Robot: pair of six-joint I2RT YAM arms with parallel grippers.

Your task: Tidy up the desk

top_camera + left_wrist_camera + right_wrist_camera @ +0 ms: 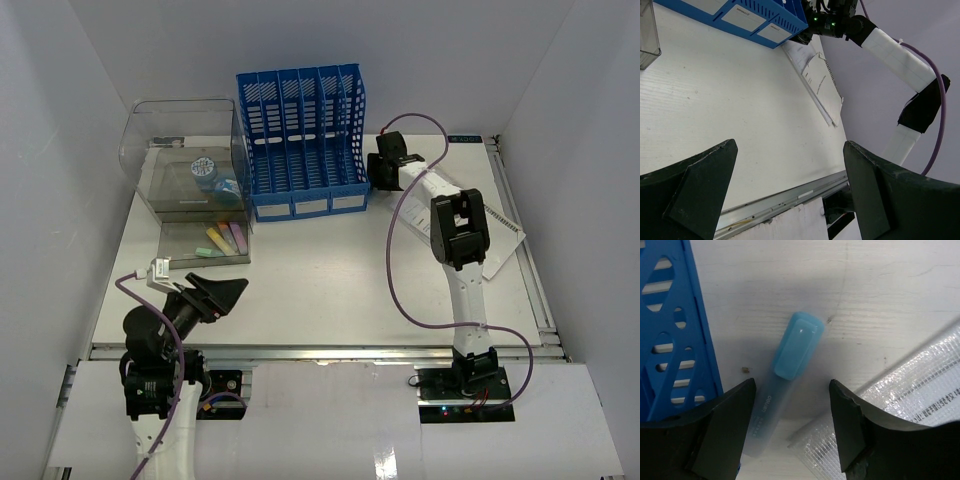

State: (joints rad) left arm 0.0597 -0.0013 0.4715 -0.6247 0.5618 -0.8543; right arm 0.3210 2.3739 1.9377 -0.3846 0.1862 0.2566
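Right gripper (790,390) low over desk (320,280) beside blue rack (670,340), jaws wide, straddling blue marker (795,347), seemingly not touching it. Left gripper (790,145) near front edge, jaws wide, holding nothing.

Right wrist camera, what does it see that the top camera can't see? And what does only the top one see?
Only the right wrist view shows a pale blue capped plastic marker, lying between the open fingers of the right hand. Only the top view shows the clear plastic box, the pastel markers in front of it, and the left hand. Both show the blue slotted file rack, the flat white desk and the clear mesh paper sleeve.
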